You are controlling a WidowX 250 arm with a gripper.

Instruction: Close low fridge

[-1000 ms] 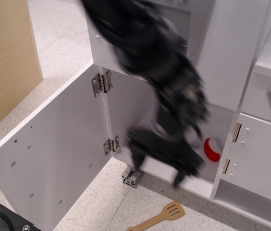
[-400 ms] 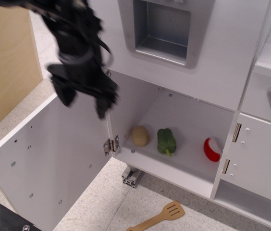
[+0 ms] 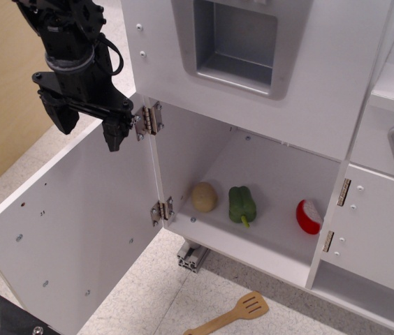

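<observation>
one low fridge [image 3: 253, 202], door swung wide open.
the big white door [image 3: 71, 230] hangs out to the left on two silver hinges [image 3: 148, 120], and inside sit a potato [image 3: 204, 197], a green pepper [image 3: 242, 204] and a red-and-white piece [image 3: 309, 216]. the black gripper [image 3: 86, 125] hovers at the door's top edge beside the upper hinge, fingers spread wide, holding nothing. a wooden spatula [image 3: 232, 315] lies on the floor.
</observation>
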